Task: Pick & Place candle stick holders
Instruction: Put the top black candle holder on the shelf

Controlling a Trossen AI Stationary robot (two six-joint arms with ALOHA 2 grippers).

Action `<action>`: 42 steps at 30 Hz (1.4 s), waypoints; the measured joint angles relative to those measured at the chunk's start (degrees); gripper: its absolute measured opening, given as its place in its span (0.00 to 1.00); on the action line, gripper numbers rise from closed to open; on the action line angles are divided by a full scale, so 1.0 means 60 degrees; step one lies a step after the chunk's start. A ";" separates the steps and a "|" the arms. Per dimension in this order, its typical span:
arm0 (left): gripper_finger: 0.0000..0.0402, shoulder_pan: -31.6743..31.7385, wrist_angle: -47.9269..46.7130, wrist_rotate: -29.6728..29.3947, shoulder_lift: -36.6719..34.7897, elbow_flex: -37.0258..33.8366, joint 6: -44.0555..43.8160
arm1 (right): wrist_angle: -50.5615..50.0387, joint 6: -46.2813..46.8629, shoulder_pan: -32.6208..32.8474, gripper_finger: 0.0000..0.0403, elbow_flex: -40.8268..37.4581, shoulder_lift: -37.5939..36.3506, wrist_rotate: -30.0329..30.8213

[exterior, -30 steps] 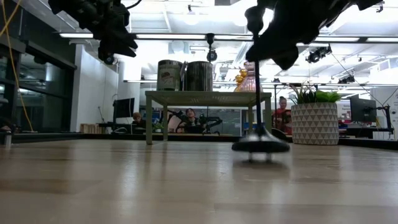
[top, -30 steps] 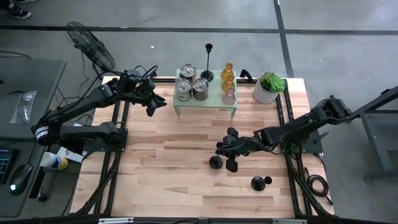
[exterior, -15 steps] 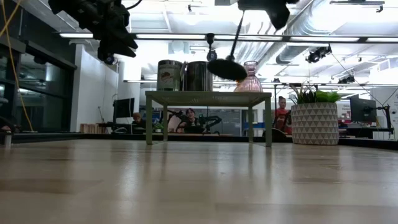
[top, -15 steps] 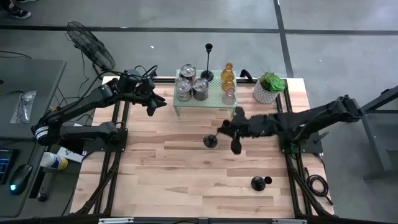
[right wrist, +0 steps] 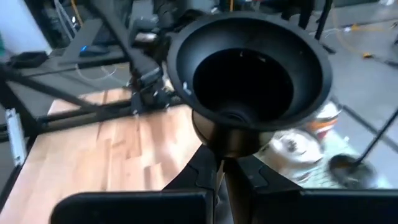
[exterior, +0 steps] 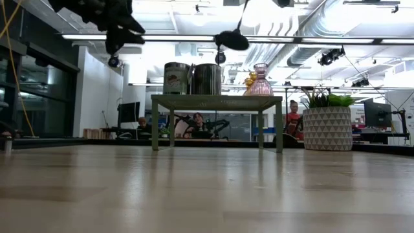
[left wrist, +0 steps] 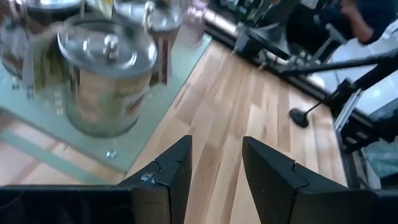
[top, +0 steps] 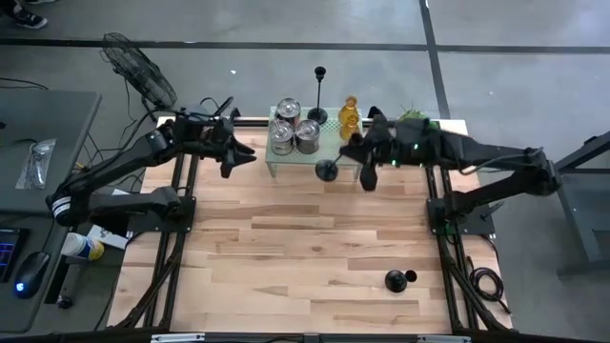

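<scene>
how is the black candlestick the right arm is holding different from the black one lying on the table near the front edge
The held black candlestick is in the air, clamped in the right gripper by its stem, next to the green rack. The other black candlestick rests on the wood, touched by neither arm. The held one hangs tilted, round base swung toward the rack; the other's pose is unclear from above. Both are black with round bases.

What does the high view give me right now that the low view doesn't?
Only the high view shows the right gripper clamping the black candlestick, plus a second black holder lying on the table. Only the low view shows people's faces in the room behind. Both show the green rack, silver cups and plant.
</scene>
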 joint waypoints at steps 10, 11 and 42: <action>0.34 -0.0002 0.0782 -0.0225 -0.1594 -0.0790 0.0116 | -0.0055 -0.0266 -0.2484 0.01 0.1195 0.0270 -0.1161; 0.34 -0.0002 0.1038 -0.0282 -0.1835 -0.1086 0.0054 | -0.0062 -0.0233 -0.2721 0.01 0.1291 0.0383 -0.1307; 0.34 -0.0258 1.0905 -0.0146 -0.4136 -0.7947 -0.4230 | -0.5347 -0.0998 -0.4384 0.01 0.8020 0.4970 -0.1764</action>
